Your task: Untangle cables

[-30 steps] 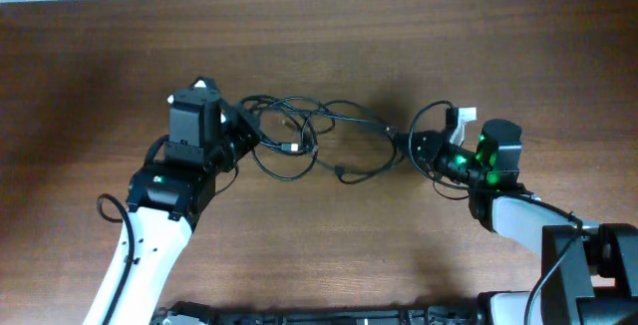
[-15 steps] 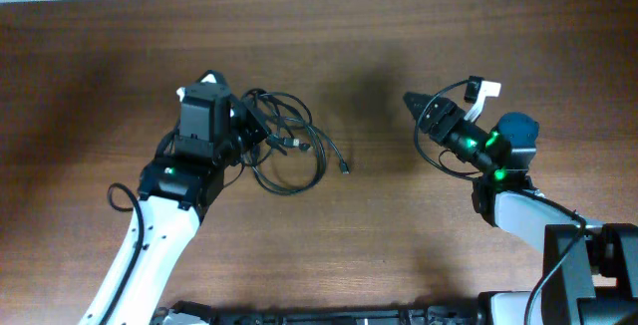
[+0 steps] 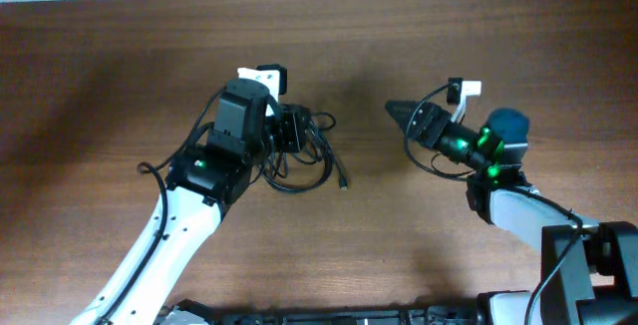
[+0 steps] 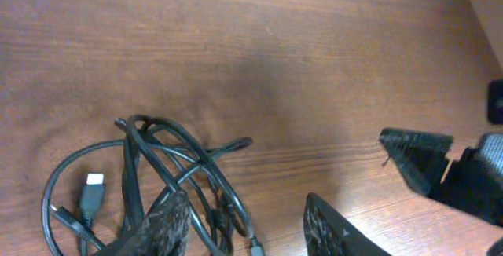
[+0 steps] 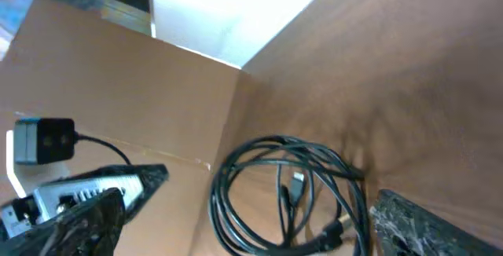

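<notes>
Cables (image 4: 169, 179) just beside open left jaws

Overhead lighting was even and moderate. The wooden table (image 3: 100, 86) carried a soft, diffuse shadow patch just up and right of the cables (image 3: 299, 151), and its left part read darker. Green indicator lights (image 3: 485, 149) glowed brightly. In the left wrist view the wood grain was sharp, but the left fingers (image 4: 167, 223) were blurred at the bottom edge. In the right wrist view the white wall (image 5: 236, 5) was overexposed and the right fingers (image 5: 71, 224) were out of focus.
</notes>
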`<state>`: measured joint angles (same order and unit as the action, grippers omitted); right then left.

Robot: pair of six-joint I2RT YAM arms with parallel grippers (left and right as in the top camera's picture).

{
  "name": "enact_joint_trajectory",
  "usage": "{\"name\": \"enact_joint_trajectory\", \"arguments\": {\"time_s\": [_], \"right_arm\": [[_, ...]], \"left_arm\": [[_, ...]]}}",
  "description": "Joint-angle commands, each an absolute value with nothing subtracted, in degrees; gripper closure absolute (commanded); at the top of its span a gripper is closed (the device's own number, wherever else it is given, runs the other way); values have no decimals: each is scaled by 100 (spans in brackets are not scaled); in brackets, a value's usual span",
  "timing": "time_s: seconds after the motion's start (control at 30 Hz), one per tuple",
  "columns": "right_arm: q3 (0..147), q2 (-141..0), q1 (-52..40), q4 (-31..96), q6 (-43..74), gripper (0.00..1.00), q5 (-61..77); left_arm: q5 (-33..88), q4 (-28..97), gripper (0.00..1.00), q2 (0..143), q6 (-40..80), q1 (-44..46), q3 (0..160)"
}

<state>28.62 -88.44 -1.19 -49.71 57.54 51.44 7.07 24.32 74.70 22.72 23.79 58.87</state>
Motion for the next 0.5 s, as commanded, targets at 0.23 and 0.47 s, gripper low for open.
{"name": "enact_joint_trajectory", "arguments": {"time_s": [0.23,0.47], "right_arm": [[3124,-8744,-493,-3634,5419,1,5378],[3124,-7231,-1055,-972,4661,1,4241]], "left_arm": [[602,2674,18,7478,1782,2462,6307],[322,2961,5,7481,1702,2460,6451]]}}
